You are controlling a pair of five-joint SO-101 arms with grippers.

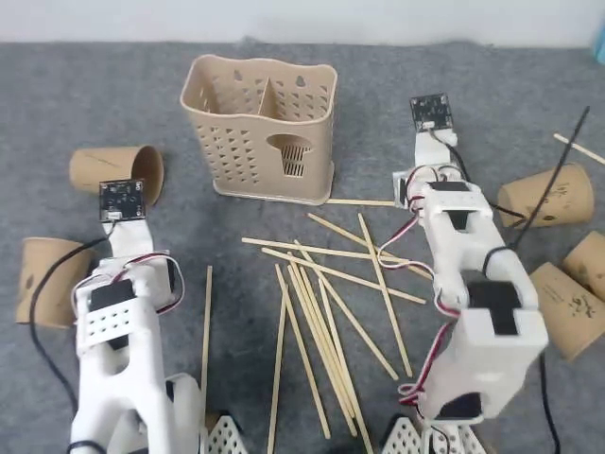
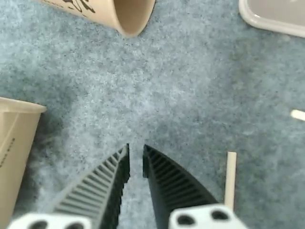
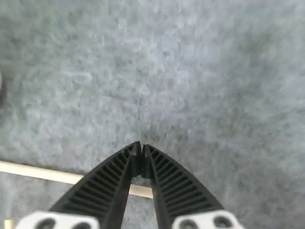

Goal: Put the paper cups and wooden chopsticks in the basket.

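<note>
**high view.** the basket (image 1: 260, 128) stands upright on the table (image 1: 113, 85) at 12 o'clock, with a divider splitting it into two compartments. the wooden chopsticks (image 1: 321, 312) lie scattered from the centre toward 6 o'clock. two paper cups (image 1: 118, 170) lie on their sides near 9 o'clock, and three further cups (image 1: 548, 199) lie near 3 o'clock. the left arm (image 1: 118, 322) sits at 7 o'clock and the right arm (image 1: 473, 284) at 4 o'clock.

**left wrist view.** the left pincer (image 2: 136, 147) hangs over bare table. its jaws are parted by a narrow slit and hold nothing. a lying cup (image 2: 109, 12) and a chopstick end (image 2: 230, 179) are near it.

**right wrist view.** the right pincer (image 3: 141, 144) is closed tip to tip on nothing. a single chopstick (image 3: 28, 171) runs crosswise beneath it, apparently untouched.

**step in hand.** judged from this layout, the task is at its start. no item is gripped and none is seen in the basket.

**next move.** the right pincer would have to open, drop astride the single chopstick and close. the stick is thin and lies flat, so the tips must reach the table surface. a cup would call for the left pincer to open far wider.

**comparison of views.** the high view gives the cup count, the spread of the sticks and the basket's compartments. it hides both sets of jaws under the wrist camera boards. the wrist views supply the jaw states and show what lies directly under each pincer.
</note>
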